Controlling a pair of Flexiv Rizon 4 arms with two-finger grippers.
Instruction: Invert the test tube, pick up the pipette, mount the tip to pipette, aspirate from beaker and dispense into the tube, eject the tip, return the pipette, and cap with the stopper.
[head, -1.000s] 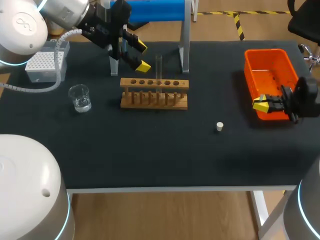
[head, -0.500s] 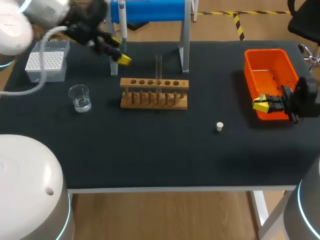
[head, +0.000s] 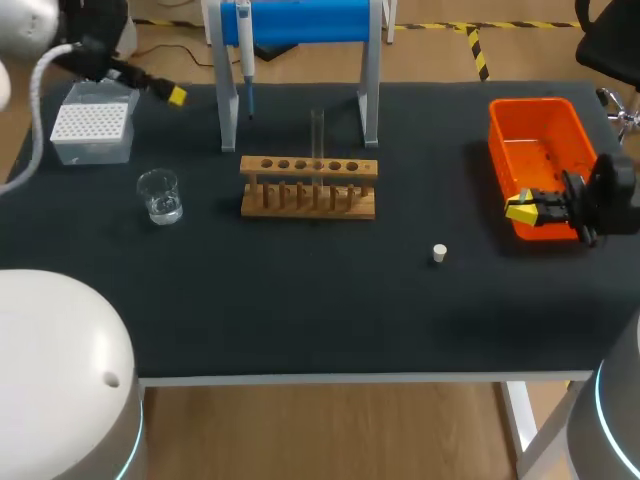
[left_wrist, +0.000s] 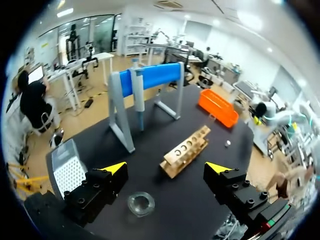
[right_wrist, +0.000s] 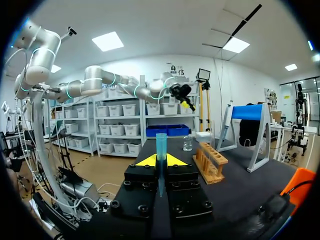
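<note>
Head view: left arm (head: 95, 40) mostly off the corner — one yellow tip shows. Pipette (head: 245, 45) top cut by the edge. Test tube (head: 317, 135) faint, contents unreadable. Right wrist view: blue piece (right_wrist: 161, 150) at right gripper (right_wrist: 160, 161) — unidentifiable.

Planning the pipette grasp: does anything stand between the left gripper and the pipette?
Only the stand's left upright, close beside the pipette on the left gripper's side; the wrist view shows the pipette unblocked.
</note>
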